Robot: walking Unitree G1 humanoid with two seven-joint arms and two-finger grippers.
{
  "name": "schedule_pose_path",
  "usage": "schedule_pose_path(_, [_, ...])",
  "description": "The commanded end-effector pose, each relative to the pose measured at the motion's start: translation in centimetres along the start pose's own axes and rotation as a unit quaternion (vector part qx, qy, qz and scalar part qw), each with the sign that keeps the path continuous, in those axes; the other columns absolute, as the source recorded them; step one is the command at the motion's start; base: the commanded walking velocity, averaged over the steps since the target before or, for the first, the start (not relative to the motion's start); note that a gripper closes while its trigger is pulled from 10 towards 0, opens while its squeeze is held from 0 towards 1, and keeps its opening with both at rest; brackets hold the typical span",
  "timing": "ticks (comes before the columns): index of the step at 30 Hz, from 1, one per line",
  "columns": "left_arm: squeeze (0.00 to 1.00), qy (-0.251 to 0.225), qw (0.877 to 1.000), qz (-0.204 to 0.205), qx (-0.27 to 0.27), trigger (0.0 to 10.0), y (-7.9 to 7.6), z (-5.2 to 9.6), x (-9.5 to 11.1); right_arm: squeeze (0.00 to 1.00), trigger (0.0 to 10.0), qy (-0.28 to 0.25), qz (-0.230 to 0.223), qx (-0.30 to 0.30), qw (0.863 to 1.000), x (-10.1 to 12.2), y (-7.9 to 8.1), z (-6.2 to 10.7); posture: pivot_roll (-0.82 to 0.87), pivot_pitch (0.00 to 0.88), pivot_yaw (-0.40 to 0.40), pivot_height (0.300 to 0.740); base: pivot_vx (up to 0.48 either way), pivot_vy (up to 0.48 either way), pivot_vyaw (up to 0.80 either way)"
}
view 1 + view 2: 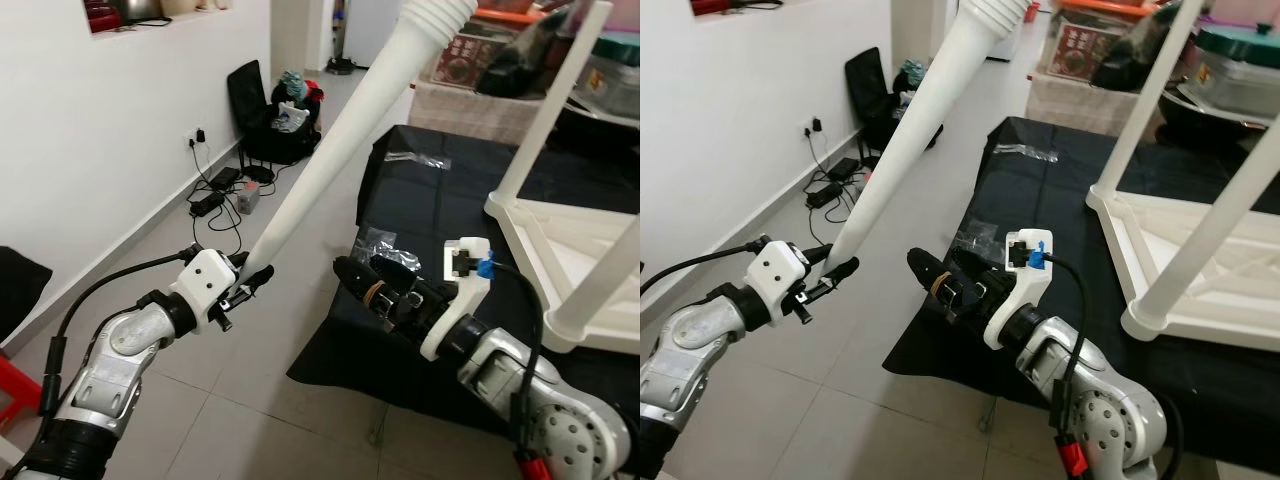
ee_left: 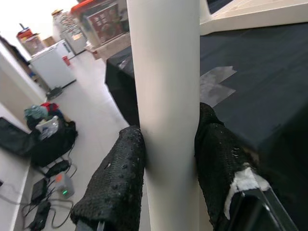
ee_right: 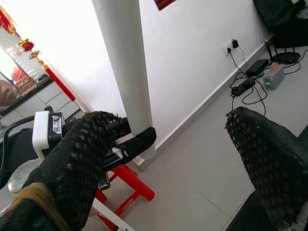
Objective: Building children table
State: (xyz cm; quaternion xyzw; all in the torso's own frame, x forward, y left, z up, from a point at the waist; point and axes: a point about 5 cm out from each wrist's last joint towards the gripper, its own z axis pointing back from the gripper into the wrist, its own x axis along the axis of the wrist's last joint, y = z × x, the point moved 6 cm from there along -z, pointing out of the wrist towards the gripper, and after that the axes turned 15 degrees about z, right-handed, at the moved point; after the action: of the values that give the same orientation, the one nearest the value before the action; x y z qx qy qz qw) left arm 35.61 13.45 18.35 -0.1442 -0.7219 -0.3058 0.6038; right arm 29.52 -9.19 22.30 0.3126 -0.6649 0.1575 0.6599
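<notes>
A long white table leg (image 1: pixel 345 130) slants up from my left gripper (image 1: pixel 255 275) toward the top of the view, its ribbed thicker end uppermost. The left gripper is shut on the leg's thin lower end; in the left wrist view the leg (image 2: pixel 166 96) sits squeezed between both black fingers (image 2: pixel 115 185). My right gripper (image 1: pixel 365 285) hovers open just right of that lower end, touching nothing. The white table frame (image 1: pixel 560 225) lies upside down on a black cloth (image 1: pixel 420 200) at the right, with two legs (image 1: pixel 545 110) standing up from it.
A black bag (image 1: pixel 270 115), cables and a power strip (image 1: pixel 215 195) lie on the tiled floor by the white wall. Boxes and bags (image 1: pixel 500 60) stand behind the cloth. A red stool (image 3: pixel 127 185) is near the left arm.
</notes>
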Motion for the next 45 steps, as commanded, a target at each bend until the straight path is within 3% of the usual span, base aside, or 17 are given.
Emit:
schedule_pose_path(1, [0.0,-0.001,1.0,0.003,-0.011,10.0,-0.5,-0.4,0.1,0.0,10.0,-0.004,-0.01,0.009,1.0,0.0,0.3,0.1,0.03,0.0,-0.074,0.74,0.0,0.0,-0.76])
schedule_pose_path(10, [0.0,-0.001,1.0,0.007,-0.028,10.0,-1.2,-0.7,-0.1,0.0,10.0,-0.017,-0.04,0.013,0.999,0.0,0.4,-0.7,0.03,0.0,-0.075,0.74,0.0,0.0,-0.77])
schedule_pose_path(21, [0.0,0.002,0.999,0.011,-0.043,10.0,-1.9,-1.0,-0.4,0.0,10.0,-0.025,-0.041,0.01,0.999,0.1,0.4,-1.1,0.03,0.0,-0.071,0.74,0.0,0.0,-0.77])
schedule_pose_path(27, [0.0,0.012,0.997,0.018,-0.071,10.0,-3.3,-0.9,-0.9,0.0,10.0,-0.033,-0.034,-0.022,0.999,0.1,-0.4,-1.7,0.04,0.0,-0.066,0.74,0.0,0.0,-0.75])
schedule_pose_path(33, [0.0,0.021,0.996,0.016,-0.08,10.0,-3.3,-0.9,-1.2,0.0,10.0,-0.023,0.028,-0.058,0.998,0.2,-1.5,-1.9,0.04,0.0,-0.059,0.74,0.0,0.0,0.0])
schedule_pose_path(36, [0.0,0.018,0.997,0.012,-0.073,10.0,-2.9,-0.9,-1.0,0.0,10.0,-0.025,0.021,-0.057,0.998,0.5,-2.1,-1.6,0.04,0.0,-0.057,0.74,0.0,0.0,0.0])
schedule_pose_path(45, [0.0,0.014,0.998,0.007,-0.067,10.0,-2.5,-1.1,-0.9,0.0,10.0,-0.026,0.003,-0.049,0.998,0.4,-1.9,-1.6,0.04,0.0,-0.055,0.74,0.0,0.0,0.0])
